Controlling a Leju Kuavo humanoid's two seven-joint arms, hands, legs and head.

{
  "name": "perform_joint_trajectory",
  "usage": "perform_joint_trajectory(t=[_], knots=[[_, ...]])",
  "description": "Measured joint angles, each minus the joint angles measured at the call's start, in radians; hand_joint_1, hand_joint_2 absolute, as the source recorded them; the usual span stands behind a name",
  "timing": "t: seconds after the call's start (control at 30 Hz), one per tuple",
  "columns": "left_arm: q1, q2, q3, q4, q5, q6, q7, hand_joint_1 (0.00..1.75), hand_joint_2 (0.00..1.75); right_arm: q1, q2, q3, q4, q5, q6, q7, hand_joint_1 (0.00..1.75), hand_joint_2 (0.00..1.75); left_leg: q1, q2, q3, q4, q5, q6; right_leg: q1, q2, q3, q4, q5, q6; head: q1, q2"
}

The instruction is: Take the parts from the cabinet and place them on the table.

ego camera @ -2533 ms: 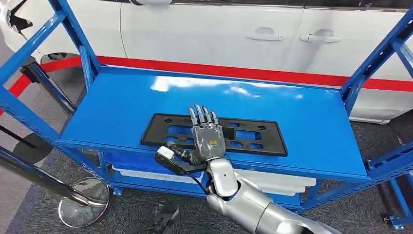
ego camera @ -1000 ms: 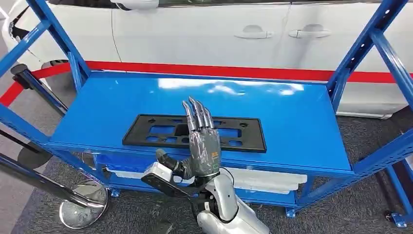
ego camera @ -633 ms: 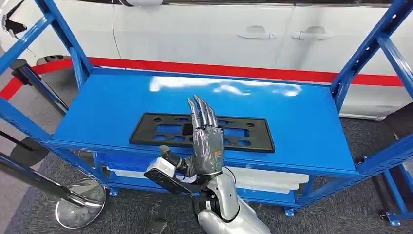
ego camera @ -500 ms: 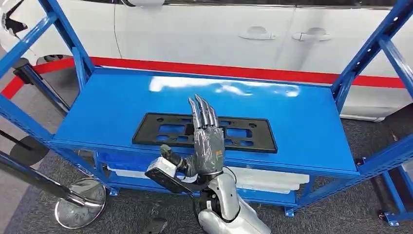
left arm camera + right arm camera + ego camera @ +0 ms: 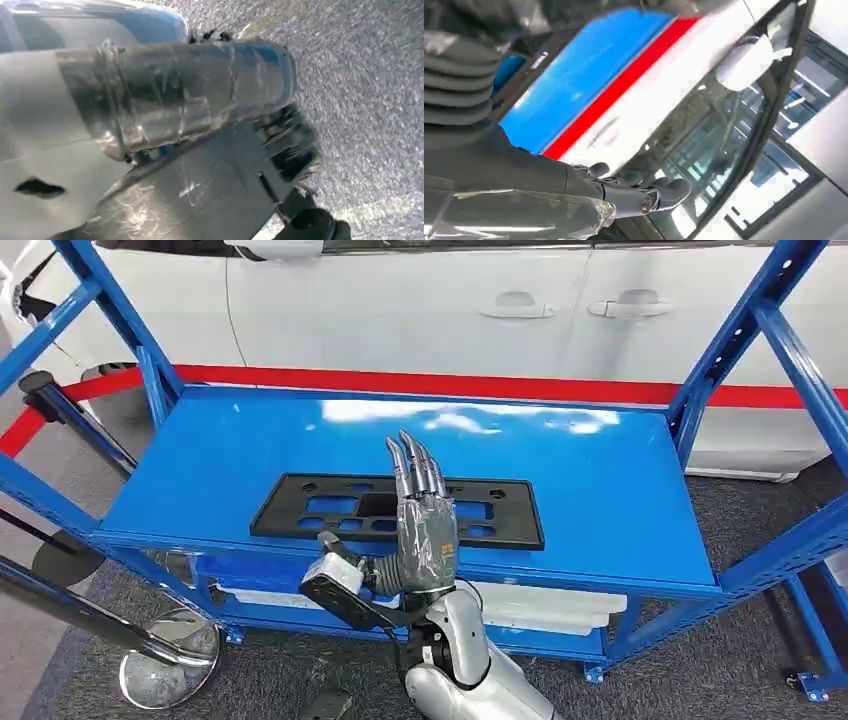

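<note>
Black plastic, a long flat licence-plate bracket (image 5: 397,511) with cut-out windows, lies on the blue steel shelf (image 5: 600,490) of the rack, and it is the part we have to carry off to the table. Its long axis runs side to side across our head view, roughly parallel with the shelf's front lip, and it sits nearer that lip than the back rail. Our right hand (image 5: 424,525) is raised in front of the shelf edge, back of the hand towards the camera, fingers (image 5: 411,468) straight and close together, pointing up and away over the middle of the bracket; it holds nothing, and the thumb juts out to the side. We judge the hand to be above the part, not touching it, though the head view alone does not settle the gap. So the bracket lies just ahead of and under the fingertips, crosswise to them, which suggests the fingers should come down across its narrow width near the middle. The right wrist view shows the straight fingers (image 5: 639,192) against the white car (image 5: 420,310) beyond the rack. Our left hand (image 5: 200,135) appears blurred against grey carpet, and we cannot tell how its fingers lie. The right hand is plainly the nearer.
</note>
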Motion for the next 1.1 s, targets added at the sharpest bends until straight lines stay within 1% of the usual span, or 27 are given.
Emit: perform_joint_trajectory(t=[0.03, 0.07, 0.1, 0.13, 0.17, 0.2, 0.3, 0.33, 0.37, 0.43, 0.47, 0.5, 0.53, 0.57, 0.6, 0.67, 0.7, 0.8, 0.83, 0.87, 0.9, 0.93, 0.97, 1.0, 1.03, 1.07, 1.1], knots=[[0.001, -0.001, 0.000, 0.000, -0.003, -0.001, 0.001, 0.00, 0.00, -0.002, 0.000, 0.005, 0.009, -0.003, 0.000, 0.007, 0.00, 1.75, 0.000, 0.000, -0.009, 0.013, 0.010, -0.001, 0.000, 0.000, 0.001, 0.001, -0.001, -0.001, 0.000, 0.000], [0.000, -0.001, 0.000, 0.000, -0.004, -0.002, 0.002, 0.00, 0.00, -0.004, 0.000, 0.011, 0.014, 0.006, 0.000, 0.018, 0.00, 1.75, 0.000, 0.000, 0.007, -0.021, 0.039, 0.000, 0.000, 0.001, 0.001, 0.002, -0.001, -0.001, 0.000, 0.000], [-0.001, -0.001, 0.000, 0.000, -0.005, -0.002, 0.002, 0.00, 0.00, -0.009, 0.000, 0.016, 0.018, 0.022, 0.001, 0.033, 0.00, 1.75, 0.000, 0.000, 0.039, -0.089, 0.080, 0.002, 0.000, 0.002, 0.002, 0.003, -0.002, -0.001, 0.000, 0.000], [-0.003, -0.001, 0.000, 0.000, -0.006, -0.004, 0.005, 0.00, 0.00, -0.017, 0.000, 0.021, 0.021, 0.049, 0.006, 0.062, 0.00, 1.75, 0.000, 0.000, 0.082, -0.177, 0.124, 0.005, 0.000, 0.004, 0.003, 0.006, -0.004, 0.000, 0.000, 0.000], [-0.006, -0.001, 0.000, 0.000, -0.008, -0.006, 0.008, 0.00, 0.00, -0.029, 0.000, 0.029, 0.026, 0.083, 0.017, 0.092, 0.00, 1.75, 0.000, 0.001, 0.120, -0.260, 0.149, 0.009, 0.000, 0.005, 0.002, 0.008, -0.007, 0.003, 0.000, 0.000], [-0.011, -0.001, 0.000, 0.000, -0.011, -0.009, 0.013, 0.00, 0.00, -0.042, -0.002, 0.039, 0.034, 0.114, 0.033, 0.117, 0.00, 1.75, -0.006, -0.001, 0.137, -0.283, 0.135, 0.011, 0.009, 0.006, -0.004, 0.013, -0.009, 0.007, 0.000, 0.000], [-0.013, -0.001, -0.001, 0.000, -0.016, -0.015, 0.019, 0.00, 0.00, -0.053, -0.005, 0.057, 0.055, 0.124, 0.072, 0.150, 0.00, 1.75, -0.008, -0.003, 0.130, -0.286, 0.136, 0.021, 0.005, 0.005, -0.008, 0.009, -0.003, 0.017, 0.000, 0.000], [-0.013, 0.000, -0.001, 0.000, -0.018, -0.015, 0.019, 0.00, 0.00, -0.057, -0.006, 0.062, 0.063, 0.114, 0.073, 0.154, 0.00, 1.75, -0.003, -0.003, 0.131, -0.293, 0.141, 0.029, 0.008, 0.006, -0.008, 0.010, -0.005, 0.021, 0.002, 0.000], [-0.013, 0.000, -0.001, 0.000, -0.019, -0.015, 0.019, 0.00, 0.00, -0.062, -0.009, 0.066, 0.072, 0.107, 0.074, 0.155, 0.00, 1.75, 0.002, -0.001, 0.134, -0.299, 0.145, 0.035, 0.005, 0.006, -0.017, 0.025, -0.020, 0.027, 0.000, 0.000], [-0.018, -0.001, -0.001, 0.000, -0.023, -0.015, 0.019, 0.00, 0.00, -0.077, -0.012, 0.072, 0.088, 0.098, 0.092, 0.156, 0.00, 1.75, 0.001, 0.000, 0.133, -0.300, 0.147, 0.044, 0.004, 0.004, -0.064, 0.130, -0.084, 0.037, 0.009, 0.000], [-0.019, -0.001, -0.001, 0.000, -0.024, -0.015, 0.020, 0.00, 0.00, -0.079, -0.014, 0.076, 0.101, 0.092, 0.113, 0.158, 0.00, 1.75, 0.000, 0.001, 0.133, -0.300, 0.146, 0.045, 0.001, 0.004, -0.106, 0.223, -0.123, 0.041, 0.007, 0.000], [-0.019, -0.001, -0.001, 0.000, -0.026, -0.016, 0.021, 0.00, 0.00, -0.079, -0.016, 0.081, 0.110, 0.087, 0.132, 0.160, 0.00, 1.75, 0.000, 0.001, 0.133, -0.299, 0.146, 0.046, 0.000, 0.004, -0.139, 0.290, -0.144, 0.043, 0.009, 0.000], [-0.019, -0.001, -0.002, 0.000, -0.026, -0.016, 0.024, 0.00, 0.00, -0.079, -0.020, 0.088, 0.122, 0.083, 0.150, 0.162, 0.00, 1.75, 0.000, 0.001, 0.133, -0.298, 0.146, 0.046, -0.002, 0.004, -0.157, 0.321, -0.143, 0.046, 0.008, 0.000], [-0.019, -0.001, -0.002, 0.000, -0.028, -0.016, 0.025, 0.00, 0.00, -0.079, -0.023, 0.094, 0.133, 0.082, 0.164, 0.164, 0.00, 1.75, 0.001, 0.000, 0.133, -0.298, 0.145, 0.046, -0.005, 0.004, -0.149, 0.300, -0.117, 0.047, 0.009, 0.000], [-0.020, -0.002, -0.002, 0.000, -0.030, -0.018, 0.026, 0.00, 0.00, -0.083, -0.024, 0.097, 0.142, 0.082, 0.173, 0.165, 0.00, 1.75, 0.001, -0.001, 0.133, -0.297, 0.145, 0.045, -0.008, 0.004, -0.123, 0.241, -0.078, 0.047, 0.009, 0.000], [-0.023, -0.002, -0.002, 0.000, -0.035, -0.019, 0.028, 0.00, 0.00, -0.098, -0.026, 0.108, 0.154, 0.087, 0.189, 0.167, 0.00, 1.75, 0.002, -0.002, 0.135, -0.292, 0.141, 0.040, -0.011, 0.001, -0.039, 0.060, 0.010, 0.044, 0.009, 0.000], [-0.024, -0.002, -0.002, 0.000, -0.037, -0.021, 0.031, 0.00, 0.00, -0.103, -0.026, 0.121, 0.165, 0.093, 0.199, 0.171, 0.00, 1.75, -0.002, -0.002, 0.130, -0.289, 0.139, 0.036, -0.009, 0.001, -0.021, 0.026, -0.010, 0.041, 0.008, 0.000], [-0.027, -0.002, -0.002, 0.000, -0.039, -0.021, 0.034, 0.00, 0.00, -0.105, -0.028, 0.145, 0.187, 0.097, 0.200, 0.174, 0.00, 1.75, -0.002, -0.002, 0.125, -0.291, 0.144, 0.022, -0.001, 0.004, -0.025, 0.022, -0.003, 0.029, 0.007, 0.000], [-0.028, -0.002, -0.002, 0.000, -0.039, -0.022, 0.034, 0.00, 0.00, -0.106, -0.028, 0.148, 0.191, 0.098, 0.200, 0.174, 0.00, 1.75, -0.001, -0.002, 0.126, -0.290, 0.143, 0.016, -0.002, 0.005, -0.024, 0.015, 0.002, 0.022, 0.007, 0.000], [-0.028, -0.002, -0.002, 0.000, -0.039, -0.023, 0.034, 0.00, 0.00, -0.108, -0.027, 0.151, 0.194, 0.098, 0.200, 0.174, 0.00, 1.75, 0.003, 0.000, 0.118, -0.283, 0.131, 0.012, -0.009, 0.003, -0.018, 0.008, 0.007, 0.014, 0.006, 0.000], [-0.028, -0.002, -0.002, 0.000, -0.039, -0.023, 0.034, 0.00, 0.00, -0.112, -0.027, 0.156, 0.196, 0.099, 0.200, 0.174, 0.00, 1.75, 0.002, 0.000, 0.110, -0.253, 0.110, 0.008, -0.009, 0.003, -0.016, 0.005, 0.008, 0.011, 0.004, 0.000], [-0.029, -0.002, -0.002, 0.000, -0.039, -0.023, 0.034, 0.00, 0.00, -0.116, -0.027, 0.162, 0.199, 0.100, 0.200, 0.174, 0.00, 1.75, 0.002, -0.001, 0.080, -0.185, 0.073, 0.005, -0.008, 0.002, -0.016, 0.005, 0.008, 0.005, 0.000, 0.000], [-0.029, -0.002, -0.003, 0.000, -0.039, -0.023, 0.034, 0.00, 0.00, -0.116, -0.027, 0.167, 0.203, 0.101, 0.201, 0.174, 0.00, 1.75, 0.003, -0.001, 0.042, -0.103, 0.037, 0.002, -0.007, 0.001, -0.016, 0.005, 0.007, 0.004, 0.000, 0.000], [-0.028, -0.002, -0.003, 0.000, -0.039, -0.024, 0.034, 0.00, 0.00, -0.115, -0.028, 0.170, 0.208, 0.102, 0.205, 0.174, 0.00, 1.75, 0.003, -0.001, 0.008, -0.033, 0.012, -0.001, -0.006, 0.000, -0.016, 0.006, 0.006, 0.003, 0.001, 0.000], [-0.027, -0.003, -0.003, 0.000, -0.040, -0.027, 0.035, 0.00, 0.00, -0.115, -0.028, 0.174, 0.213, 0.105, 0.212, 0.174, 0.00, 1.75, 0.003, 0.000, -0.015, 0.011, 0.007, -0.002, -0.005, 0.000, -0.016, 0.007, 0.006, 0.003, 0.000, 0.000], [-0.026, -0.003, -0.003, 0.000, -0.041, -0.029, 0.035, 0.00, 0.00, -0.115, -0.028, 0.178, 0.217, 0.105, 0.217, 0.174, 0.00, 1.75, 0.003, 0.000, -0.012, 0.003, 0.024, -0.003, -0.004, 0.001, -0.016, 0.008, 0.006, 0.002, 0.001, 0.000], [-0.027, -0.003, -0.003, 0.000, -0.043, -0.030, 0.037, 0.00, 0.00, -0.115, -0.028, 0.182, 0.220, 0.105, 0.220, 0.174, 0.00, 1.75, 0.003, 0.000, 0.012, -0.049, 0.060, -0.001, -0.004, 0.002, -0.016, 0.011, 0.005, 0.002, 0.000, 0.000]])
